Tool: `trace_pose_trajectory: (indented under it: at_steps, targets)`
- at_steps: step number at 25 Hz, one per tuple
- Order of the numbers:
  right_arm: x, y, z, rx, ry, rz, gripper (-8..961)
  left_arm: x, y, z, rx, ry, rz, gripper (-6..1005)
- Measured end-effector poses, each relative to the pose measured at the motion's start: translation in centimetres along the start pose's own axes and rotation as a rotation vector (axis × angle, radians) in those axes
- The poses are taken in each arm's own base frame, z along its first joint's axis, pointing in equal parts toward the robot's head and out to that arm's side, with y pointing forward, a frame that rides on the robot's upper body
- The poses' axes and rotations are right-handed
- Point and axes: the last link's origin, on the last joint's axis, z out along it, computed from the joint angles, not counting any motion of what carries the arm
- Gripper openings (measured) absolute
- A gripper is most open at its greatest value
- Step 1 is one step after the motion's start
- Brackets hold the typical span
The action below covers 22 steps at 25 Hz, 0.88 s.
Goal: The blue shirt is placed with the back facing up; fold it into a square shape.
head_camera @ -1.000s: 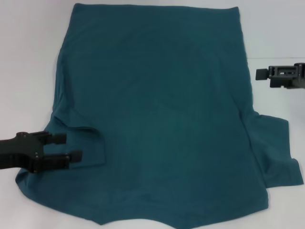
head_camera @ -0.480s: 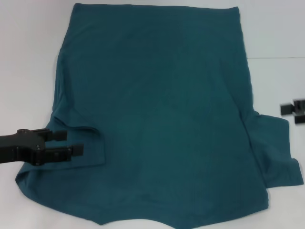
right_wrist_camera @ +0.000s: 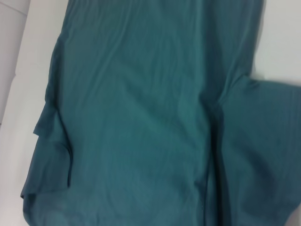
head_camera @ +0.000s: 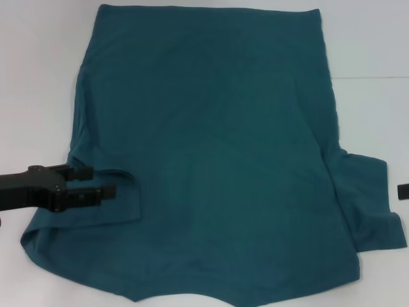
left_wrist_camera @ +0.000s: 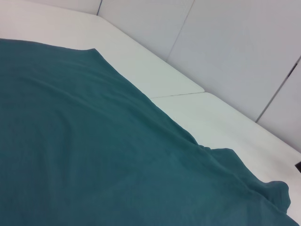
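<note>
Head view: left gripper [head_camera: 105, 182], fingers open, at the blue shirt's [head_camera: 211, 141] eight-o'clock sleeve; right gripper's [head_camera: 403, 192] fingertip just visible at the right edge.

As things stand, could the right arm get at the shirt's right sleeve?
Probably yes. The right sleeve lies flat and uncovered on the table, nothing on it. The right gripper shows only as a sliver at the head view's edge, just beside that sleeve. The left gripper is far off, at the left sleeve.
</note>
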Motion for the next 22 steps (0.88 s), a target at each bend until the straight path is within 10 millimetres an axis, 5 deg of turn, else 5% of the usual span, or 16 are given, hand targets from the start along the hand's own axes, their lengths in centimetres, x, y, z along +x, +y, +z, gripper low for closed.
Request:
trace_pose_trajectory:
  at_steps: [22]
  targets:
    - [0.6, -1.2, 2.4, 0.085, 0.005, 0.004, 914, 0.2, -0.4, 0.3, 0.032, 0.013, -0.003, 848]
